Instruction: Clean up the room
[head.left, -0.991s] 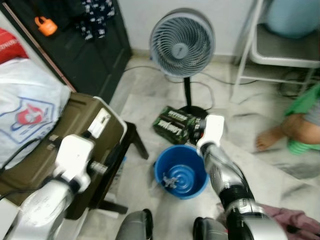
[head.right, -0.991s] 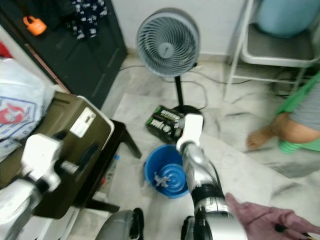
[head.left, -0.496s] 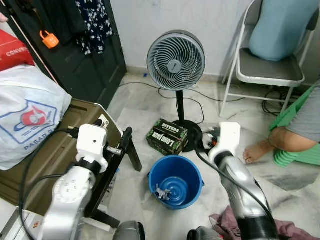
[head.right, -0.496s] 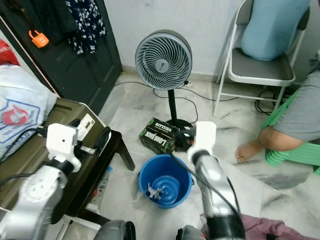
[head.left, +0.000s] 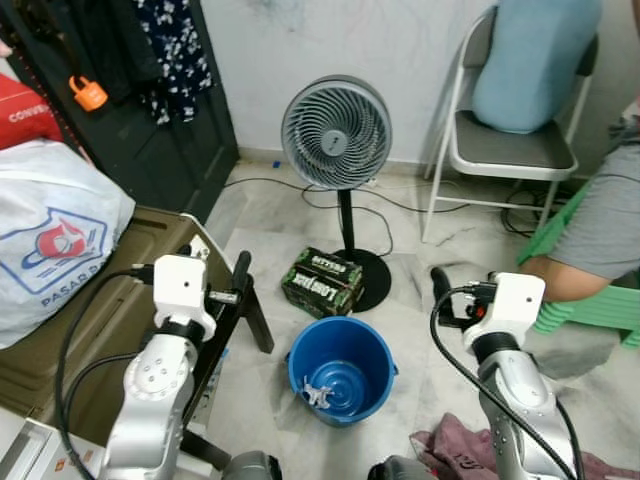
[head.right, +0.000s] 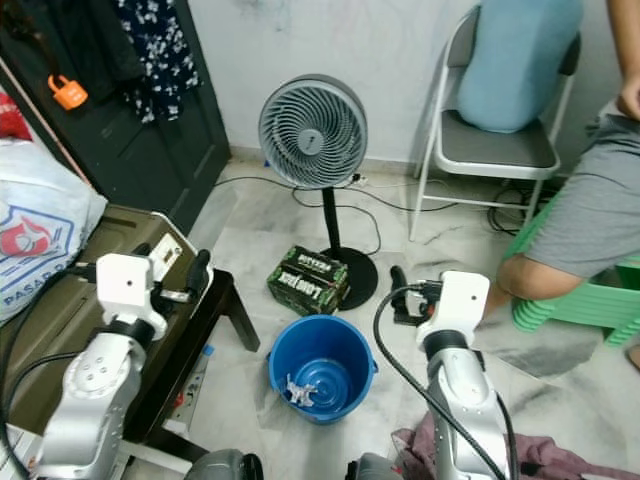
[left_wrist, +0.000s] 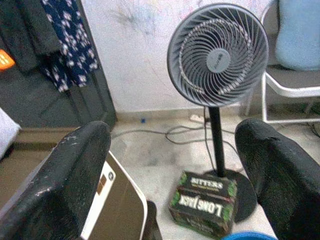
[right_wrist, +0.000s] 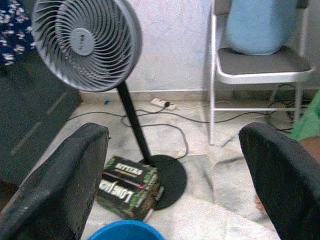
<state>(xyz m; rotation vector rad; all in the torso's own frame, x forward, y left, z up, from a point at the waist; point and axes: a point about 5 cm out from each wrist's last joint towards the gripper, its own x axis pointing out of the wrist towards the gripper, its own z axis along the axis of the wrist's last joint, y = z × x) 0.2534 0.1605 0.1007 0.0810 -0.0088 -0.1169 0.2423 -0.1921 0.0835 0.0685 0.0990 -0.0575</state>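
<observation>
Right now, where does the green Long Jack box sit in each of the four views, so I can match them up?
Left eye view: green box, centre, above the blue bucket.
Right eye view: box, left of centre, above the bucket.
Left wrist view: box, low, right of centre.
Right wrist view: box, low, left of centre.
Shared landmark: the fan, its round base touching the box.

We see even, soft daylight over the pale marble floor (head.left: 300, 215), bright without harsh glare. The grey round pedestal fan (head.left: 336, 133) and the blue plastic bucket (head.left: 342, 368) are sharp in both head views, with only faint shadows beneath them. The dark wooden door (head.left: 150, 110) at far left stays dim. In the wrist views the near black fingers (left_wrist: 65, 180) are blurred, and the background looks slightly soft.
</observation>
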